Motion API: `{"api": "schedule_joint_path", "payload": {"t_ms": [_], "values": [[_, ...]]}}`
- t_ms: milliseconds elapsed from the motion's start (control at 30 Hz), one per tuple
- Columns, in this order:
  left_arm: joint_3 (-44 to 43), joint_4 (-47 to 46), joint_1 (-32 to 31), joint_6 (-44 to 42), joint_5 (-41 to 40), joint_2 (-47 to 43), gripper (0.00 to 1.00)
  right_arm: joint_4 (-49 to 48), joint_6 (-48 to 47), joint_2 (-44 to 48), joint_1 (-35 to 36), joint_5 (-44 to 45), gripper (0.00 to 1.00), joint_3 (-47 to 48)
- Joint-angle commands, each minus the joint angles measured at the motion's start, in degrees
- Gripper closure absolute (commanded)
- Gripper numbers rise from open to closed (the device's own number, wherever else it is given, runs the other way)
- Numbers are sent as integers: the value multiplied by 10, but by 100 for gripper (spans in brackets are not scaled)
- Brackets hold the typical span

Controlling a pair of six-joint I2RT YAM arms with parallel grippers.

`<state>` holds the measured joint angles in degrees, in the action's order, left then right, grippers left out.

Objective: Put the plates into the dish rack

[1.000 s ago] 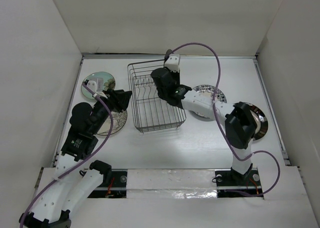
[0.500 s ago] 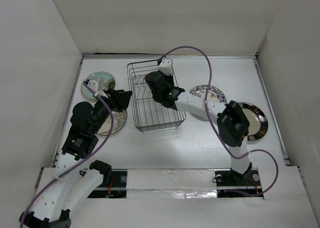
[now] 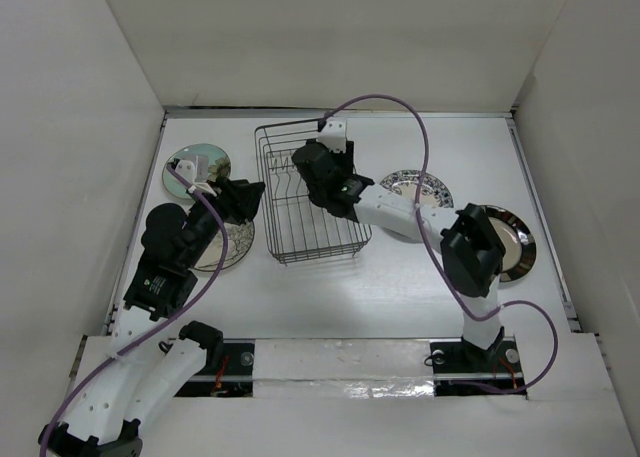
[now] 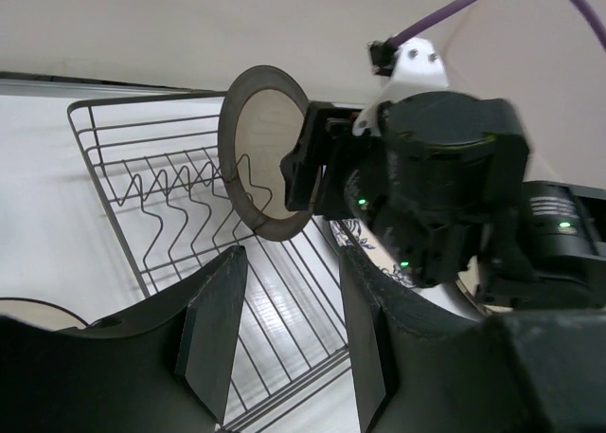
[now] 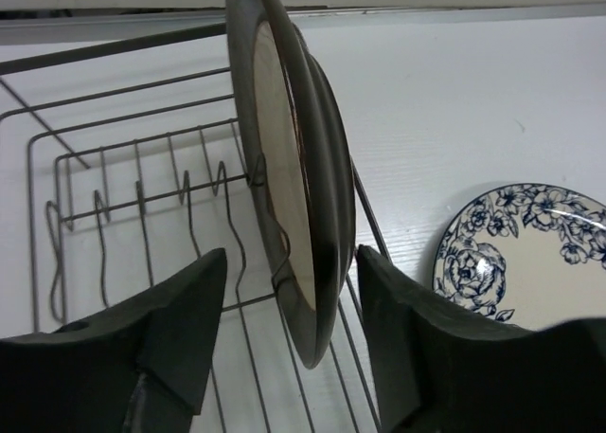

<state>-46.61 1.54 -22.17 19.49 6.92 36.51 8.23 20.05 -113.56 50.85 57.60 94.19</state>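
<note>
The dish rack (image 3: pixel 318 249) stands mid-table. A plate with a dark rim and cream centre (image 5: pixel 294 196) stands upright on edge between the prongs at the rack's far end, also seen in the left wrist view (image 4: pixel 258 158). My right gripper (image 5: pixel 292 253) straddles its lower rim, open, with the left finger well clear of the plate. My left gripper (image 4: pixel 289 262) hovers open and empty at the rack's left side (image 3: pixel 255 192). Flat on the table lie a pale green plate (image 3: pixel 197 165), a cream plate (image 3: pixel 232 247) partly under my left arm, a blue-floral plate (image 3: pixel 418 187) and a grey-brown metallic plate (image 3: pixel 515 242).
White walls close in the table on the left, back and right. The right arm's purple cable (image 3: pixel 385 102) arches above the rack. The rack's other prong slots (image 5: pixel 142 196) hold nothing.
My right gripper has opened off the dark-rimmed plate, which now stands in the rack by itself. That arm had shifted slightly left before. The left arm has stayed put.
</note>
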Motion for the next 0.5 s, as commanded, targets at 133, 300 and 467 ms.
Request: {"api": "schedule_joint_path", "payload": {"t_ms": [133, 300, 467], "values": [[-2, -20, -4, 0, -1, -5, 59, -70, 37, 181, -21, -121, 26, -80], [-2, -19, -4, 0, -2, -7, 57, -116, 48, 300, -38, -141, 28, -182], [-2, -20, -4, 1, 0, -11, 57, -122, 127, 440, -155, -179, 100, -388]]}}
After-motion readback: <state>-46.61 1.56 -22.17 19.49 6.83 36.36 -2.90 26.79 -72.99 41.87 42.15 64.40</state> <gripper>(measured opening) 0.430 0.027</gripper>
